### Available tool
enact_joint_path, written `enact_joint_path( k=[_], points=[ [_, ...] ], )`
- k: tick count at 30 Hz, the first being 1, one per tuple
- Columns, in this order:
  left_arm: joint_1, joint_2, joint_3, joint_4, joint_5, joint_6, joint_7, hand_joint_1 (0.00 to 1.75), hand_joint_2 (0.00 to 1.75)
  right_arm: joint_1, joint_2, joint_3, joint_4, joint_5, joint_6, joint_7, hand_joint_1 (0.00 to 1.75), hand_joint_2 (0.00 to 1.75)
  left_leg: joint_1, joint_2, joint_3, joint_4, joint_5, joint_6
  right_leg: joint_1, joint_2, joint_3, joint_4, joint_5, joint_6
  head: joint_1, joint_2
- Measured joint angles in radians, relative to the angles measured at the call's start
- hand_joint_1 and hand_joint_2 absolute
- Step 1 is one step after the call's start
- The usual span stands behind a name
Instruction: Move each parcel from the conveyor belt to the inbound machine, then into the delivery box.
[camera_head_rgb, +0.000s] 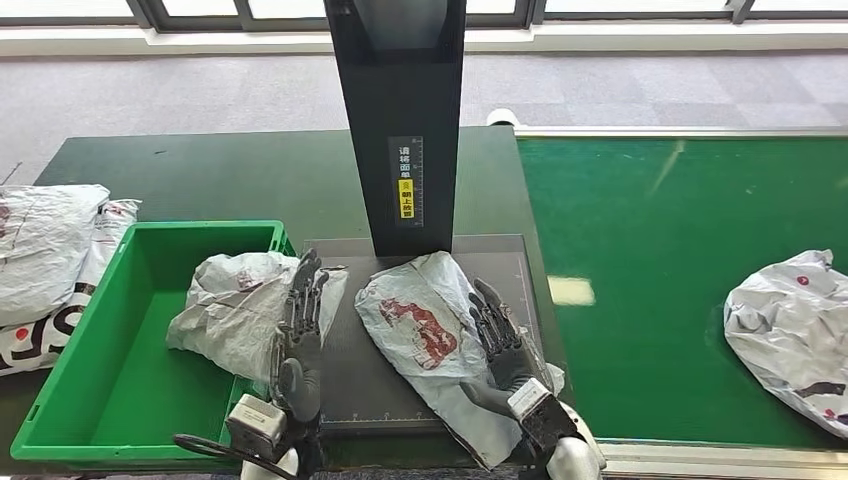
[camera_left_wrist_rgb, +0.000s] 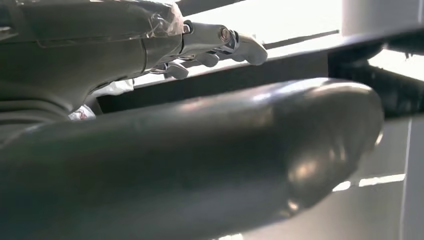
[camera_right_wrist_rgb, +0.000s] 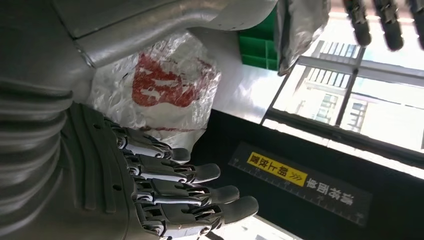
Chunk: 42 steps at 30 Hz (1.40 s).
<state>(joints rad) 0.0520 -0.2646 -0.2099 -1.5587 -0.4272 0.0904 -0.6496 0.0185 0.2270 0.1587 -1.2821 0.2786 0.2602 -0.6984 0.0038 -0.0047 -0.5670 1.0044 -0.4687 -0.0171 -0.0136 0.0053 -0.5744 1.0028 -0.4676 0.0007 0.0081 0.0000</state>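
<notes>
Fingers of the left hand (camera_head_rgb: 297, 340) lie straight and apart against the parcel (camera_head_rgb: 240, 305) draped over the rim of the green delivery box (camera_head_rgb: 60, 390), gripping nothing. Centre — the right hand (camera_head_rgb: 505, 350) moves open over the right edge of the red-printed parcel (camera_head_rgb: 420, 320) on the inbound machine's (camera_head_rgb: 400, 120) dark plate, no grasp visible. Judged progress: one parcel nearly boxed, one at the scan step, another (camera_head_rgb: 795, 335) waiting on the green conveyor belt (camera_head_rgb: 660, 260) — cut off at the frame edge; left wrist view too blurred to read contact.
</notes>
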Motion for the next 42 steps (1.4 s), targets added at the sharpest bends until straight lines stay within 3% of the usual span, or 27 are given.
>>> enact_joint_path(
  k=[1,6,10,14,18,23,29,42],
  points=[
    [-0.002,0.001,-0.008,0.005,-0.036,0.011,0.004,0.0,1.75,0.005,-0.004,0.009,-0.015,-0.001,0.001,-0.001,0.0,1.75,0.0,0.0,0.0,0.0,0.0,0.0,0.0,0.0,0.0,0.0,0.0,0.0,0.0,0.0],
    [-0.015,0.008,-0.043,0.024,-0.154,0.026,0.03,0.0,1.75,0.026,-0.027,0.053,-0.098,0.015,-0.017,-0.002,0.0,1.75,0.0,0.0,0.0,0.0,0.0,0.0,0.0,0.0,0.0,0.0,0.0,0.0,0.0,0.0],
    [-0.029,0.013,-0.066,0.054,-0.201,0.03,0.041,0.0,0.0,0.059,-0.044,0.071,-0.189,0.017,-0.048,-0.003,0.0,1.75,0.0,0.0,0.0,0.0,0.0,0.0,0.0,0.0,0.0,0.0,0.0,0.0,0.0,0.0],
    [-0.058,0.014,-0.082,0.107,-0.26,0.04,0.046,0.0,1.75,0.098,-0.075,0.089,-0.312,-0.02,-0.102,-0.003,0.0,1.75,0.0,0.0,0.0,0.0,0.0,0.0,0.0,0.0,0.0,0.0,0.0,0.0,0.0,0.0],
    [-0.1,0.014,-0.102,0.172,-0.339,0.04,0.082,0.0,1.75,0.117,-0.109,0.121,-0.432,-0.067,-0.126,-0.004,0.0,1.75,0.0,0.0,0.0,0.0,0.0,0.0,0.0,0.0,0.0,0.0,0.0,0.0,0.0,0.0],
    [-0.145,0.006,-0.123,0.27,-0.374,0.076,0.113,0.0,1.75,0.128,-0.135,0.182,-0.528,-0.032,-0.144,-0.004,0.0,1.75,0.0,0.0,0.001,0.0,0.0,0.0,0.0,0.0,0.001,0.0,0.0,0.0,0.0,0.0],
    [-0.152,0.0,-0.124,0.299,-0.221,0.106,0.087,0.0,1.75,0.162,-0.138,0.193,-0.558,0.009,-0.211,-0.003,0.0,1.75,0.0,0.0,0.001,0.0,0.0,0.0,0.0,0.0,0.001,0.0,0.0,0.0,0.0,0.0],
    [-0.153,-0.001,-0.124,0.299,-0.213,0.106,0.087,0.0,1.75,0.176,-0.139,0.193,-0.573,0.009,-0.219,-0.002,0.0,1.75,0.0,0.0,0.001,0.0,0.0,0.0,0.0,0.0,0.001,0.0,0.0,0.0,0.0,0.0]
  ],
)
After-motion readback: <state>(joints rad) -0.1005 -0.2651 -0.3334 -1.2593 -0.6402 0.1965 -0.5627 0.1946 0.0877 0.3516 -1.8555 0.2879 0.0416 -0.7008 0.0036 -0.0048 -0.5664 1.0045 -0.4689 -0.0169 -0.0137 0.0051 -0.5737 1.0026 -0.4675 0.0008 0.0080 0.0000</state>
